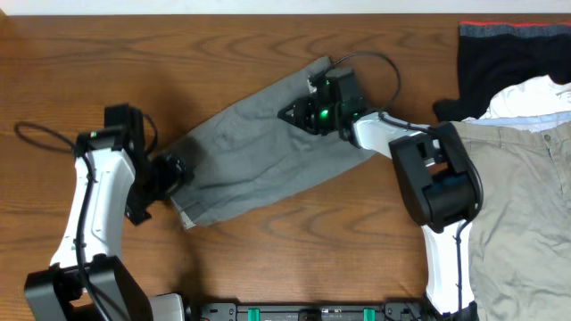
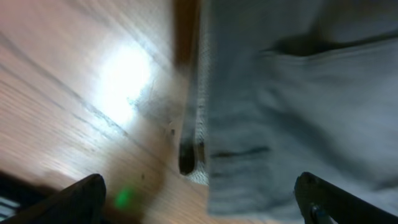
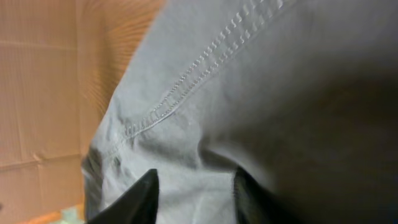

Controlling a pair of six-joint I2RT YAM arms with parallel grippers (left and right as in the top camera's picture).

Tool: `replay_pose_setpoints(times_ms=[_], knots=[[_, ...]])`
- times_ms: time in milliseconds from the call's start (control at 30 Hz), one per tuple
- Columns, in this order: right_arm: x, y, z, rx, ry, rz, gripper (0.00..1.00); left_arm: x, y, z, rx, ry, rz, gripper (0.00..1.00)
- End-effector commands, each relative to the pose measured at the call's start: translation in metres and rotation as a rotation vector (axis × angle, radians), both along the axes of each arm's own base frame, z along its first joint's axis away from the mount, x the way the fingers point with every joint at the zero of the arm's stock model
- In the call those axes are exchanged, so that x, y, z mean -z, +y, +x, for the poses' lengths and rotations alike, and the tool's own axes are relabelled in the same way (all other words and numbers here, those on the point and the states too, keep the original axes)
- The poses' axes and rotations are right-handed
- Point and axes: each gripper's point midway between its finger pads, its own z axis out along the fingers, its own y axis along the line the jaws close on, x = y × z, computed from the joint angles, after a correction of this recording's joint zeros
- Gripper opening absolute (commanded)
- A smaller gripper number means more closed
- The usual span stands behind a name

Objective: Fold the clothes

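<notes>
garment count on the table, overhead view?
4: grey shorts at centre; black garment top right; white garment below it; khaki trousers at right edge. More may be hidden underneath.

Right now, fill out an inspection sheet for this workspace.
Surface: wooden table.
Job's things: grey shorts lying diagonally mid-table.
Clutter: beige trousers, white garment and black garment piled at right.
Grippers: left gripper at the shorts' lower-left end, jaws wide open; right gripper on the upper-right end, jaws partly apart, grip unclear.
Cables: black cable looping beside the left arm; second cable arching over the right wrist.
Surroundings: pale strip beyond the far edge.
</notes>
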Motion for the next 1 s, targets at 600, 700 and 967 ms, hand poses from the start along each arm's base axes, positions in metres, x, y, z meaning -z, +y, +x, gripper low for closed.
replay_pose_setpoints(times_ms=[600, 700, 967], knots=[[-0.172, -0.056, -0.039, -0.184, -0.508, -0.307, 0.5, 0.097, -0.044, -0.014, 0.03, -0.038, -0.399, 0.86], [-0.173, -0.059, -0.042, -0.189, -0.511, -0.321, 0.5, 0.109, -0.051, -0.008, 0.045, -0.051, -0.454, 0.76], [-0.172, -0.06, -0.042, -0.198, -0.516, -0.337, 0.49, 0.119, -0.05, 0.002, 0.081, -0.095, -0.459, 0.71]])
